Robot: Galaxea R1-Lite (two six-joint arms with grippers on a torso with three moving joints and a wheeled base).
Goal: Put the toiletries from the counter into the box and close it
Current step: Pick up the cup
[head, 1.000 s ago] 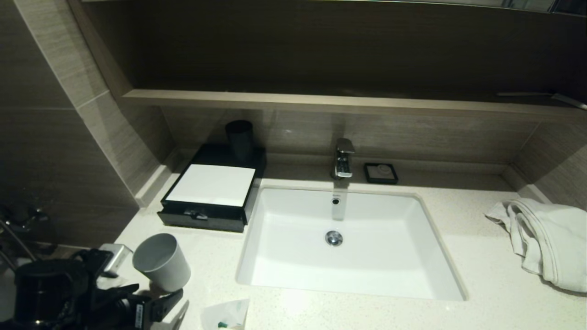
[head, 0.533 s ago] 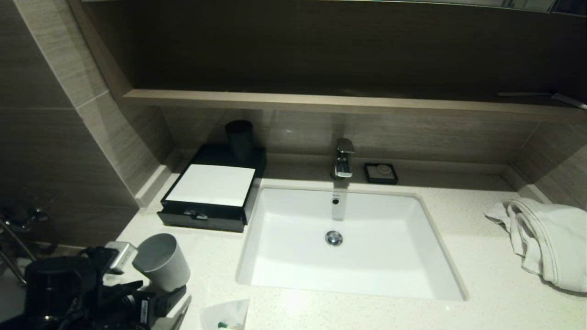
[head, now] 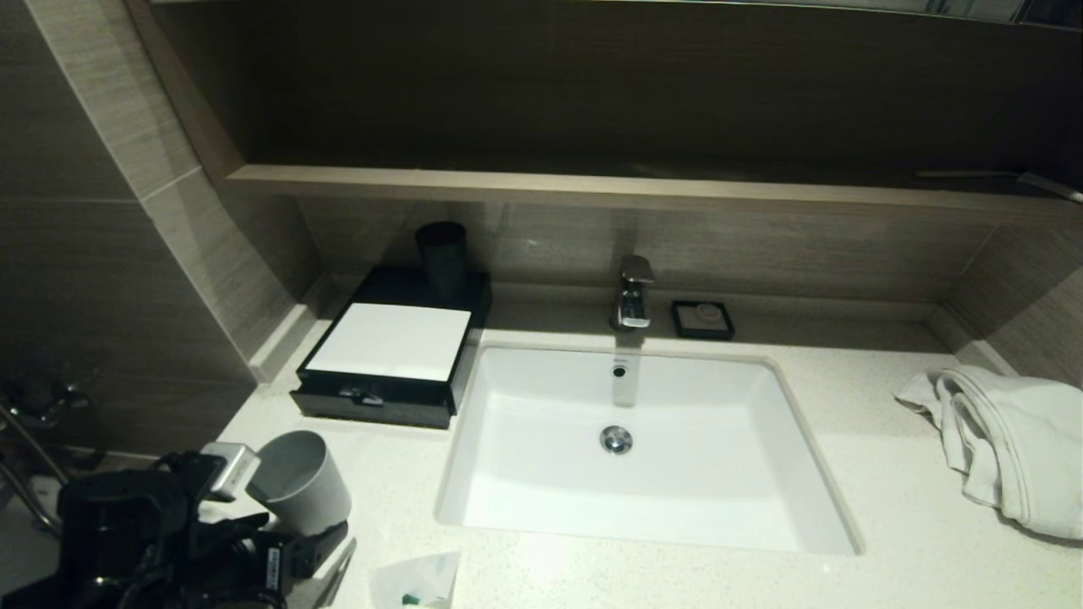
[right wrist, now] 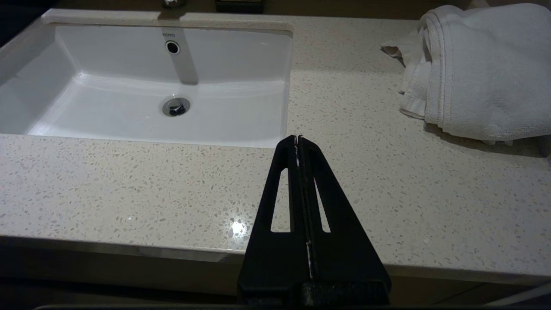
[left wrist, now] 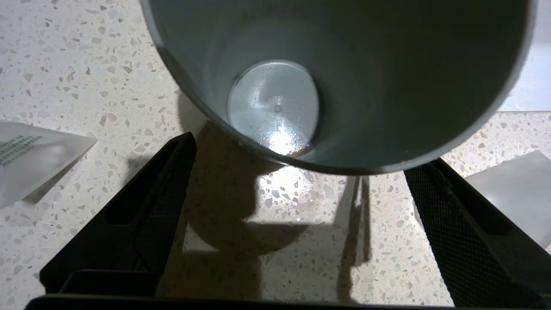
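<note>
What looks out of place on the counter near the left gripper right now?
The grey cup stands upright on the counter, near the open left gripper with nothing gripped. Sachets lie loose nearby, and the box drawer sits slightly ajar. The crumpled towel lies at far right.

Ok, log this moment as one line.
left gripper open by cup | right gripper shut, parked | sachet on counter | box drawer slightly open

On the speckled off-white worktop (head: 846, 507), translucent white sachets (left wrist: 34, 159) lie flat at either side of the left arm's spread fingers (left wrist: 142, 228), while the black box (head: 385, 355) with white top panel sits well beyond them, its drawer slightly out.
</note>
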